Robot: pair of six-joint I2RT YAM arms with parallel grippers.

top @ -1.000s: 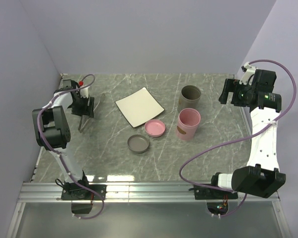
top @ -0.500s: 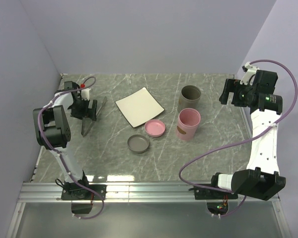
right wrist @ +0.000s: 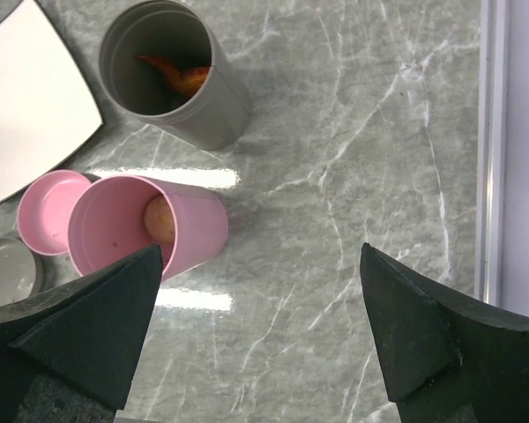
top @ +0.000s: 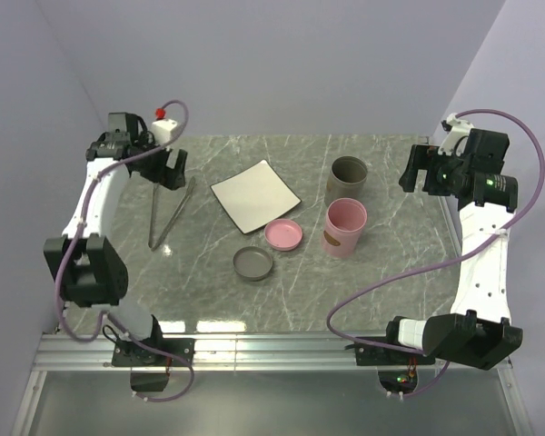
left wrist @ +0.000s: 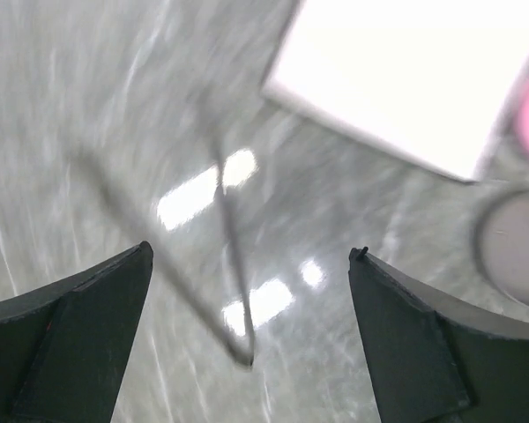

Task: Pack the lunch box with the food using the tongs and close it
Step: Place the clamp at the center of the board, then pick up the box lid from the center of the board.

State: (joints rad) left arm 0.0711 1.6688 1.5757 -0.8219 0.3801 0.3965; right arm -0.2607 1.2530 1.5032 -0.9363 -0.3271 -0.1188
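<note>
Left gripper (top: 170, 169): jaws spread wide, empty, poised over the tongs (top: 166, 218), which lie flat on the table (top: 391, 272) left of the plate (top: 254, 193). Right gripper (right wrist: 260, 251): jaws wide, empty, to the right of the pink cup (right wrist: 203, 231) holding the pale ball (right wrist: 159, 220) and the grey cup (right wrist: 222, 115) holding the orange-brown piece (right wrist: 181, 72). Closing probably comes next: seat the pink lid (top: 283, 233) and grey lid (top: 253, 263) level.

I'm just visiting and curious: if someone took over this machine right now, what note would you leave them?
Left pincer open, empty, above the tongs. Right pincer open, empty, right of the grey cup.
Tongs lie on the table left of the bare white plate.
Orange-brown piece in the grey cup, pale ball in the pink cup.
Left to do: fit the pink lid and grey lid, both lying loose.
</note>
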